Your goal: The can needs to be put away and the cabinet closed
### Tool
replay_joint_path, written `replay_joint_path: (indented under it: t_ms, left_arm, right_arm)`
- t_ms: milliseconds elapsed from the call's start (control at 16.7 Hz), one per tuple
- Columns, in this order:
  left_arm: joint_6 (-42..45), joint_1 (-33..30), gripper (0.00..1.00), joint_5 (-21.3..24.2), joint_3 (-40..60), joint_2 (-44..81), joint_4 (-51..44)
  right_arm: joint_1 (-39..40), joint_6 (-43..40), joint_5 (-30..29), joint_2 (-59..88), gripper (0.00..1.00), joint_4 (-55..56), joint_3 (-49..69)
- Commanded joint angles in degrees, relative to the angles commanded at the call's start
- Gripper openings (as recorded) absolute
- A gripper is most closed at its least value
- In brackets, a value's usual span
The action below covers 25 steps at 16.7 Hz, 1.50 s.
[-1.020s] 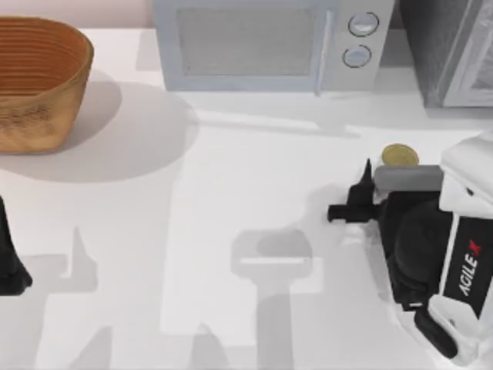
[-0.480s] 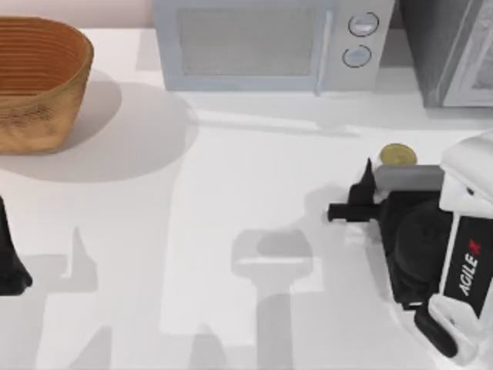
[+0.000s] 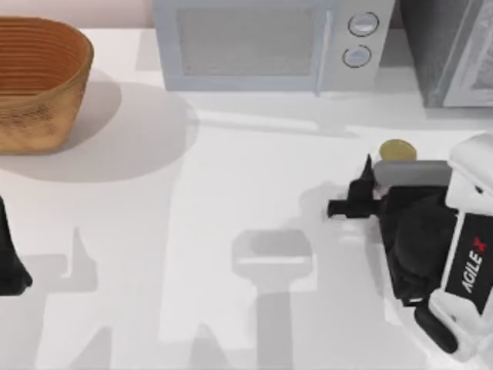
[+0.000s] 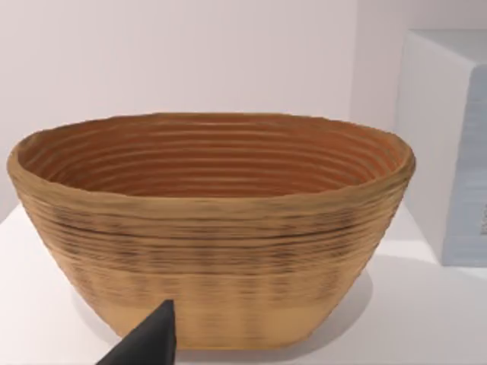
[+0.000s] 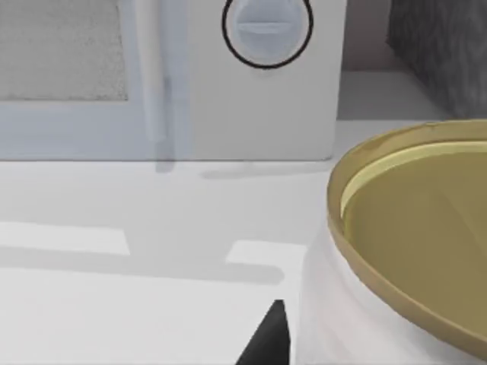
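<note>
At far left of the top frame, left hand (image 3: 11, 266) parked, its grip state untellable. Centre right, can (image 3: 397, 151) stands on the surface (image 3: 231, 200), right hand (image 3: 362, 196) just beside it, fingers' state unclear. Risk: closing off-centre could tip the can.

Right tool (image 3: 368, 189) low, left arm (image 3: 9, 258) parked

The white table (image 3: 231, 200) bears a basket (image 3: 38, 81), microwave (image 3: 269, 42) and can (image 3: 397, 150).

can (image 3: 397, 149) shifted slightly toward the microwave (image 3: 269, 42), right arm's white housing moved rightward
</note>
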<state>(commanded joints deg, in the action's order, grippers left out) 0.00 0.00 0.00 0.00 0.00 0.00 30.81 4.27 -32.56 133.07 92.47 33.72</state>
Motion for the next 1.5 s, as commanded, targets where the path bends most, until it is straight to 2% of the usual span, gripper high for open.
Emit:
replay_joint_path:
  t_ms: [840, 1260, 1500]
  left_arm:
    - [0.0, 0.0, 1.0, 0.0, 0.0, 0.0, 0.0]
    - [0.0, 0.0, 1.0, 0.0, 0.0, 0.0, 0.0]
    - [0.0, 0.0, 1.0, 0.0, 0.0, 0.0, 0.0]
  right_arm:
    - [0.11, 0.22, 0.43, -36.75, 0.0, -38.19, 1.33]
    - [0.07, 0.33, 0.47, -38.81, 0.0, -40.4, 1.24]
    - [-1.82, 0.04, 2.43, -44.58, 0.0, -43.58, -0.89]
